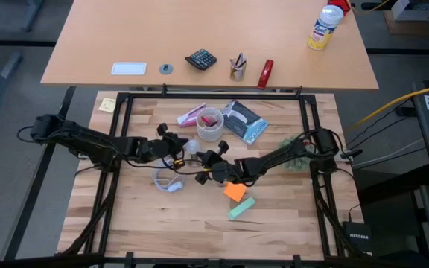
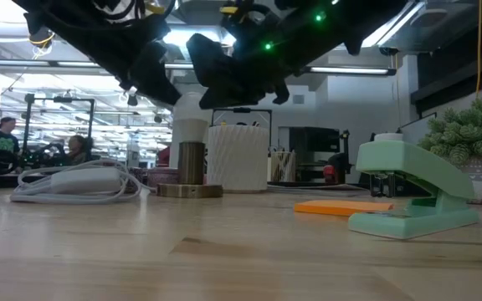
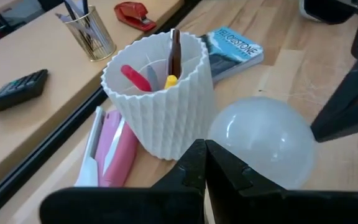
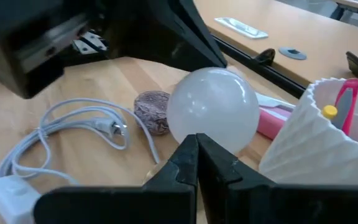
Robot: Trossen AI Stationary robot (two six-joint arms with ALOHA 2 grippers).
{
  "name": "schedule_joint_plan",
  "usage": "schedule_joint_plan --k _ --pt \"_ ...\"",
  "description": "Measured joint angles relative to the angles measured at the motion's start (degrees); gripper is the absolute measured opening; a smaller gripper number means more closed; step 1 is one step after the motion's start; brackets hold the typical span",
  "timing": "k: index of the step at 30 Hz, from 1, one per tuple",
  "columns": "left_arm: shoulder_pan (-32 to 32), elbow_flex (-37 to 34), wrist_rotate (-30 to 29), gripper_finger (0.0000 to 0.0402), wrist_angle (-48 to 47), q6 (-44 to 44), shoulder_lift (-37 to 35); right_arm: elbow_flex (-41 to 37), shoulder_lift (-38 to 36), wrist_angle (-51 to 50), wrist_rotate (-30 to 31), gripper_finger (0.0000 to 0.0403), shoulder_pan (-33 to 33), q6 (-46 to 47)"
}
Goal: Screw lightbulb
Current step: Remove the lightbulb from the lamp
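Observation:
The white lightbulb (image 1: 191, 148) stands upright on a brass socket (image 2: 190, 171) with a round base on the table, seen in the low view (image 2: 189, 125). My left gripper (image 3: 204, 152) is shut, close to the bulb's left side (image 3: 263, 140). My right gripper (image 4: 196, 146) is shut, close to the bulb's right side (image 4: 213, 111). In the high view the left gripper (image 1: 176, 154) and the right gripper (image 1: 213, 160) stand on either side of the bulb. My left gripper's shut fingers (image 3: 238, 177) lie beside the bulb's globe; I cannot tell whether they touch it. My right gripper's shut fingertips (image 4: 188, 149) end just below the bulb's globe in its wrist view; I cannot tell whether they touch it.
A white ribbed cup (image 1: 209, 125) with pens stands just behind the bulb, with a pink case (image 1: 192, 115) and a book (image 1: 244, 121) beside it. A looped white cord (image 1: 166, 181), orange notes (image 1: 234, 191) and a green stapler (image 1: 240, 208) lie nearer.

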Motion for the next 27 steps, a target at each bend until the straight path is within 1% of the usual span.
schedule_joint_plan --k 8,10,13,16,19,23,27 --pt "-1.7 0.0 -1.5 0.0001 -2.2 -2.6 0.1 0.0 0.0 -0.7 0.0 0.0007 -2.3 0.0" --pt "-2.0 0.1 -1.4 0.0001 -3.2 -4.2 0.0 0.0 0.0 -0.9 1.1 0.0007 -2.4 0.0" --pt "-2.7 0.1 -0.5 0.0001 -4.4 -5.9 0.0 0.0 0.0 -1.4 3.1 0.0007 -2.5 0.0" --pt "-3.9 0.1 1.6 0.0001 -4.1 -6.3 0.0 -0.1 0.0 -1.9 4.7 0.0007 -2.9 0.0" --pt "-5.3 -0.1 3.1 0.0001 -4.9 -6.4 0.5 0.0 0.0 -3.0 3.9 0.0007 -3.3 0.7" --pt "-6.8 0.0 2.0 0.0001 -4.0 -7.2 0.2 0.0 0.1 -3.4 2.4 0.0007 -3.7 1.3" --pt "-7.6 0.0 1.4 0.0001 -3.7 -7.3 0.0 0.0 0.0 -3.5 3.2 0.0007 -3.6 0.9"
